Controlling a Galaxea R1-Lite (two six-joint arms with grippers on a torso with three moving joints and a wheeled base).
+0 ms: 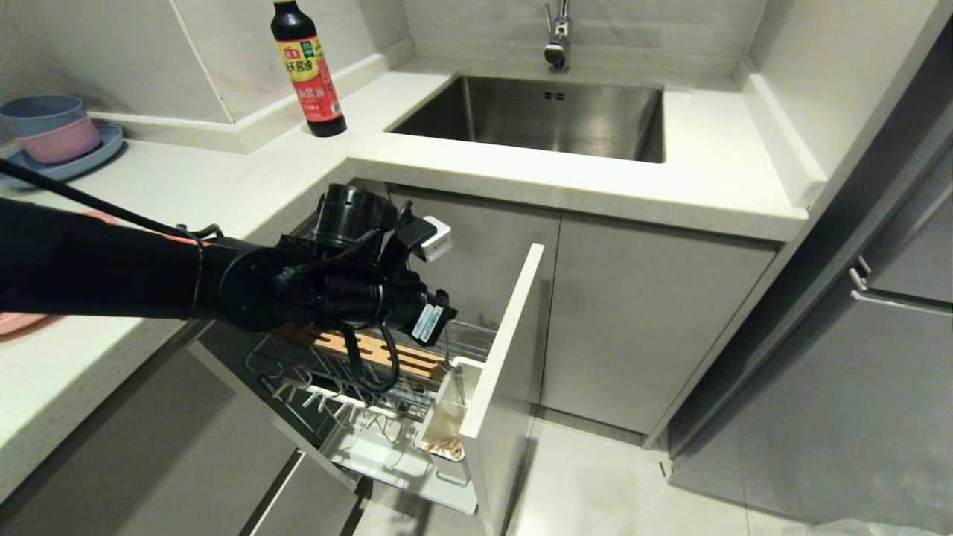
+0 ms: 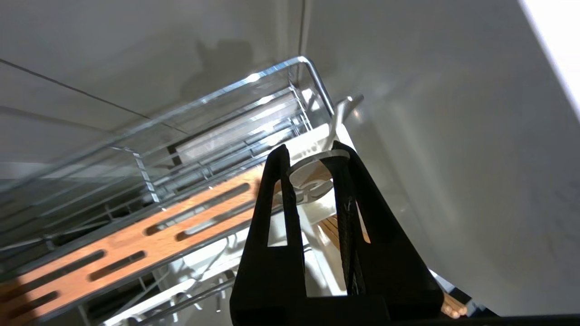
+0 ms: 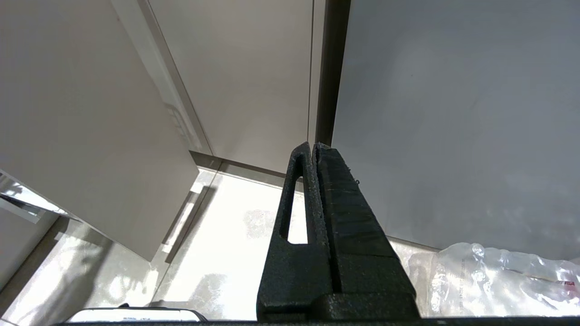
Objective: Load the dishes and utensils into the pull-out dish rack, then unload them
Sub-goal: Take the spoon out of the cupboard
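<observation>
White stone counter (image 1: 223,186) and steel sink (image 1: 551,119) above an open pull-out dish rack (image 1: 372,372).

Left gripper (image 2: 310,156) points down over the rack's front end, its narrow-set fingers (image 2: 276,181) pinching the bowl of the silver spoon (image 2: 317,174), whose long handle angles away towards the grey cabinet front (image 1: 506,357). Just below, the chopsticks (image 2: 337,228) appear to stand in the white utensil cup (image 1: 447,417), though the fingers hide much of them. Beside it run the slotted wooden strip (image 2: 136,240) and chrome wires. The left arm stretches level across the counter edge. Right gripper (image 3: 313,149) hangs closed over the floor beside cabinet doors.
</observation>
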